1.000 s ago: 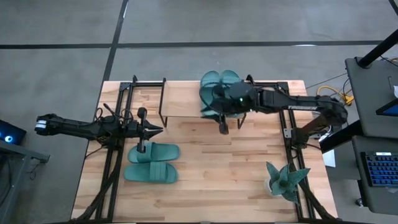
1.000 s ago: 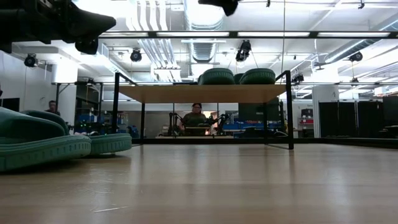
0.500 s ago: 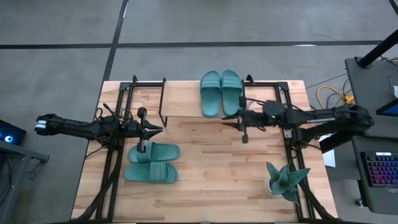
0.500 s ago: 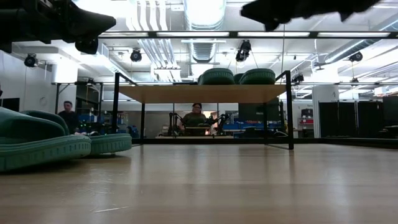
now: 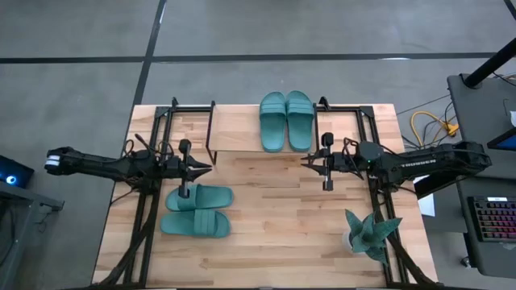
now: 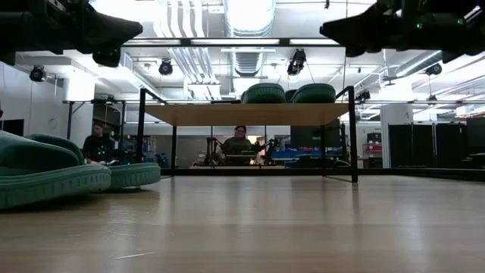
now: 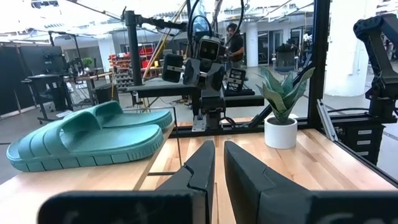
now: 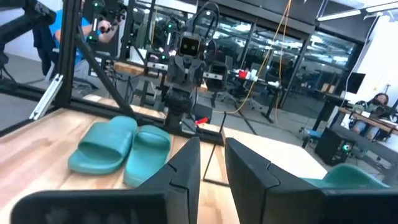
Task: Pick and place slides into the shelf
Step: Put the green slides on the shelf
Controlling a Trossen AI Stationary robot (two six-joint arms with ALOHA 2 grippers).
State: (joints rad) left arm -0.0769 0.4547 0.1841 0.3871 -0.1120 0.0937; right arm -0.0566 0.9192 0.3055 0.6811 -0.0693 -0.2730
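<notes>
Teal-green rubber is what all four slide sandals are moulded from, each with one wide ribbed strap, an open toe and a thick rounded sole. Two of them [image 5: 286,119] are seen lying side by side on the light-wood top board of the low shelf [image 5: 238,129], at its right end, with thin black metal legs beneath. The other two slides [image 5: 197,210] are seen on the pale butcher-block bench [image 5: 274,234], near and to the left of the shelf, one behind the other.

The left end effector [image 5: 203,167] is held clenched and empty high over the bench, a little behind the remaining pair. The right end effector [image 5: 309,160] hangs over the bench just near the shelf's right end, its fingers narrowly parted with nothing between them.

A slip is judged the main risk: soft rubber may flex or twist if only the strap is pinched, so a slide could swing and drop. The left fingers would first have to be opened, or the slide would merely be pushed along the smooth wood. A carried slide could also be knocked against the shelf's thin frame, or against the pair already placed, since free board remains only to their left. A teal spiky plant in a white pot [image 5: 369,235] at the near right could be clipped if the right arm is swung back carelessly.
</notes>
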